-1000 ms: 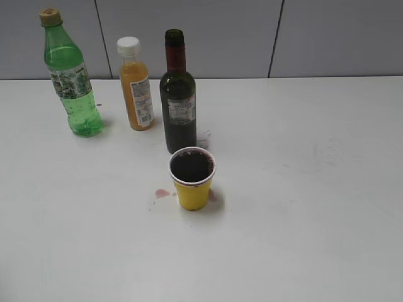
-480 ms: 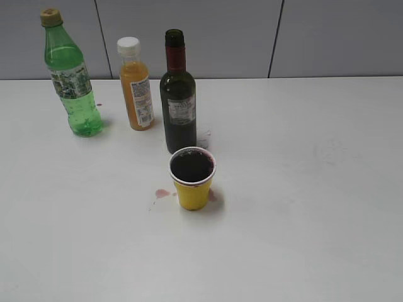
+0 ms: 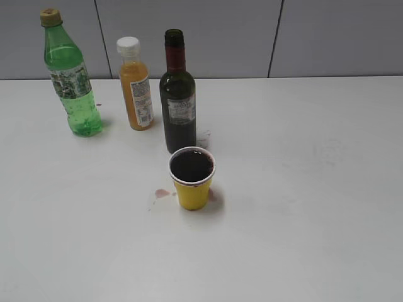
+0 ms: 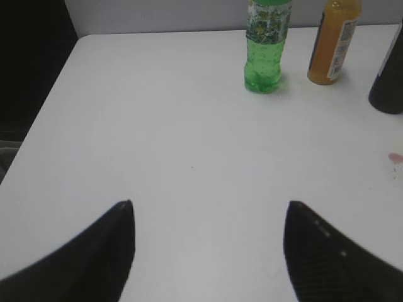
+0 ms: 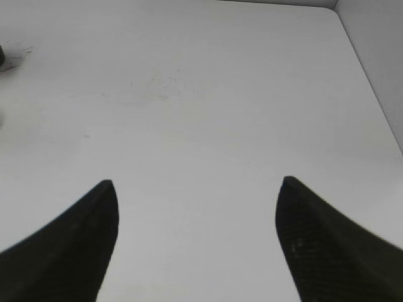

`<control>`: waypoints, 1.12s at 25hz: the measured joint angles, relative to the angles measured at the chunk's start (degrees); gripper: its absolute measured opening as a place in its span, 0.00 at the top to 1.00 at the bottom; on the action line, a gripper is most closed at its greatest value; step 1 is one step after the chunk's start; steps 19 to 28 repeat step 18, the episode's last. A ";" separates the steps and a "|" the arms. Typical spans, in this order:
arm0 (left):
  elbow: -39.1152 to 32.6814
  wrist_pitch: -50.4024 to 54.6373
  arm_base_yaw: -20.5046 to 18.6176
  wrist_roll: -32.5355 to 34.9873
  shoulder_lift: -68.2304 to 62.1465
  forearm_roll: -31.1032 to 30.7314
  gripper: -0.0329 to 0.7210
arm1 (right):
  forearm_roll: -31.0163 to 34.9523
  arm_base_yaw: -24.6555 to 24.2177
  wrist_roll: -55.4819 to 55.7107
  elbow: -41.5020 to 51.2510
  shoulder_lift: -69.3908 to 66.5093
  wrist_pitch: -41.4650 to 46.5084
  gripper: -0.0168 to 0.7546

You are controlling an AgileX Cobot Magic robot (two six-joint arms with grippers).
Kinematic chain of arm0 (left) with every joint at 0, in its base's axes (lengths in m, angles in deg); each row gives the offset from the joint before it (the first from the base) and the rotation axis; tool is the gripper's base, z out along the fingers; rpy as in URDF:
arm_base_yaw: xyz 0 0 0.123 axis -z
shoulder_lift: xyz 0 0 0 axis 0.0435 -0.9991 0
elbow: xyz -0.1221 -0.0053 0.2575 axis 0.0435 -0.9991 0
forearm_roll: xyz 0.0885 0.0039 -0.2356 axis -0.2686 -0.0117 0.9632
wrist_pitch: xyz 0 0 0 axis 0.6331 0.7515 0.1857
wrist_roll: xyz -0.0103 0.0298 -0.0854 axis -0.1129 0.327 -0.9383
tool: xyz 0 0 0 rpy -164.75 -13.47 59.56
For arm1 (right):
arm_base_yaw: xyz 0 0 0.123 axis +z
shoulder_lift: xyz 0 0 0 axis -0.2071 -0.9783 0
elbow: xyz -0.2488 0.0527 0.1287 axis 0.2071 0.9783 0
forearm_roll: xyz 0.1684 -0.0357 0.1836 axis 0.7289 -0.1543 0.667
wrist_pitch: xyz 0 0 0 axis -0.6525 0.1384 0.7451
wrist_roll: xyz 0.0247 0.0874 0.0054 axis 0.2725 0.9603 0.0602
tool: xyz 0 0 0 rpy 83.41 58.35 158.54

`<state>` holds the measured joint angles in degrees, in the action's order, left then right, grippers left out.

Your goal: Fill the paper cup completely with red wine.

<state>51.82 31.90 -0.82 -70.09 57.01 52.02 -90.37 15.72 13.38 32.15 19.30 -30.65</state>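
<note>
the paper cup (image 3: 192,178) stands just in front of the wine bottle (image 3: 178,94), brimming with red wine (image 3: 191,165), small spills beside it. the left gripper (image 4: 211,211) and right gripper (image 5: 196,189) are both spread wide, holding nothing.

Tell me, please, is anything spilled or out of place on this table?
Yes. Small pink-red wine stains lie on the white table left of the yellow paper cup, with a faint one at its right base. The wine bottle stands open, without a cap.
</note>
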 joint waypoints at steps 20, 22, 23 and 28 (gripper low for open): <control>-0.06 0.00 0.00 0.00 0.18 -0.12 0.23 | -0.01 0.00 0.05 0.05 0.00 0.05 0.21; -0.06 0.00 0.00 0.00 0.18 -0.12 0.23 | -0.01 0.00 0.05 0.05 0.00 0.05 0.21; -0.06 0.00 0.00 0.00 0.18 -0.12 0.23 | -0.01 0.00 0.05 0.05 0.00 0.05 0.21; -0.06 0.00 0.00 0.00 0.18 -0.12 0.23 | -0.01 0.00 0.05 0.05 0.00 0.05 0.21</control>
